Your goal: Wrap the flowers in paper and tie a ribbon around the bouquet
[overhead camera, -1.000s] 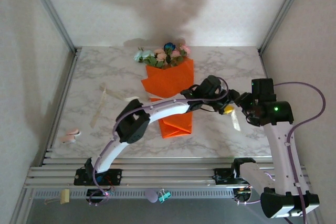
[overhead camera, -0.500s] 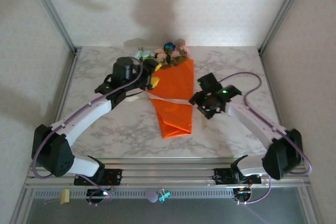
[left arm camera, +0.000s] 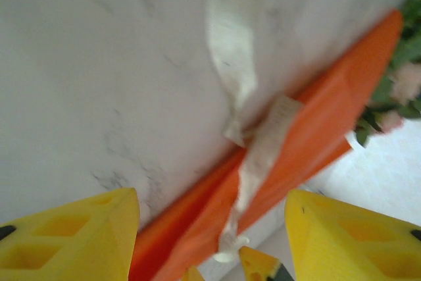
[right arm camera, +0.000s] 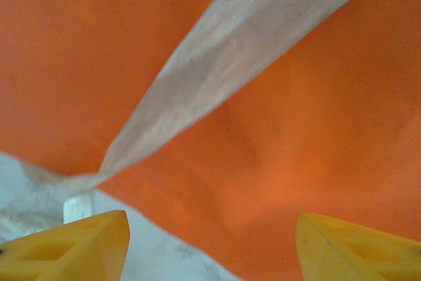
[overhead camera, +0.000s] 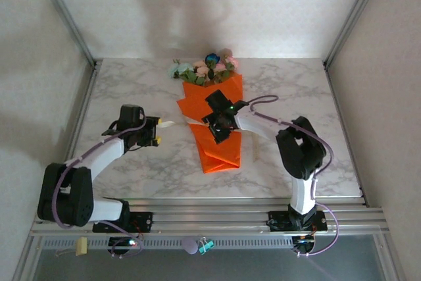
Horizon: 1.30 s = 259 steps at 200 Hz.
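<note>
The bouquet lies on the marble table: an orange paper [overhead camera: 220,100] cone with the flowers [overhead camera: 207,70] at its far end. The cream ribbon [overhead camera: 195,122] crosses the cone's waist, and one loose end [overhead camera: 168,124] lies on the marble to the left. My left gripper [overhead camera: 158,131] stands open beside that loose end, a little left of the paper. The left wrist view has the ribbon [left arm camera: 263,149] draped over the paper [left arm camera: 316,129], ahead of my open left gripper [left arm camera: 210,195]. My right gripper [overhead camera: 220,129] hovers open over the cone's middle. Its wrist view looks close down on ribbon [right arm camera: 230,64] and paper [right arm camera: 296,136] beyond the right gripper [right arm camera: 210,218].
Aluminium rails [overhead camera: 210,215] run along the near table edge, with small clips [overhead camera: 205,246] and a tag [overhead camera: 81,247] hanging below. White walls and slanted frame posts [overhead camera: 66,18] close in the sides. Bare marble [overhead camera: 296,97] lies right of the cone.
My left gripper has drawn back from right of the cone to the marble on its left. My right gripper has moved left from beside the cone to above its waist.
</note>
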Each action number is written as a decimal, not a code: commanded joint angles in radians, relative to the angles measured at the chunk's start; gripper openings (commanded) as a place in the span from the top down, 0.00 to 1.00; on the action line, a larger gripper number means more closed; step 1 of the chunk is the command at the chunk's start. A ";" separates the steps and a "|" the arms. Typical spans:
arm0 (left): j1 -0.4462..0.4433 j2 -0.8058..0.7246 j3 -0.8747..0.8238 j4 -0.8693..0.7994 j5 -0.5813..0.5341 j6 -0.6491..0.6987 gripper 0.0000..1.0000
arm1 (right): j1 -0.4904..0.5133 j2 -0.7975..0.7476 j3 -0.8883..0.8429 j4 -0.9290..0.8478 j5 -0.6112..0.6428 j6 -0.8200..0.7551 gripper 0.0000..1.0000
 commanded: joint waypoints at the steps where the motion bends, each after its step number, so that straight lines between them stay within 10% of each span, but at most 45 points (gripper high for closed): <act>1: 0.016 0.072 0.059 0.078 0.022 0.011 0.39 | -0.007 0.048 0.085 0.054 0.021 0.121 0.33; 63: 0.023 0.175 0.117 0.079 0.018 0.022 0.42 | -0.016 0.161 0.137 0.065 0.061 0.250 0.49; 105: 0.027 0.182 0.166 0.029 0.021 0.069 0.44 | -0.034 0.174 0.160 0.059 0.072 0.240 1.00; 145: 0.022 0.141 0.140 -0.007 0.017 0.076 0.37 | -0.021 -0.006 0.197 -0.105 0.077 -0.003 1.00; 259: -0.121 0.193 0.101 -0.077 -0.123 0.086 0.31 | -0.211 -0.903 -0.463 -0.693 0.025 -0.658 1.00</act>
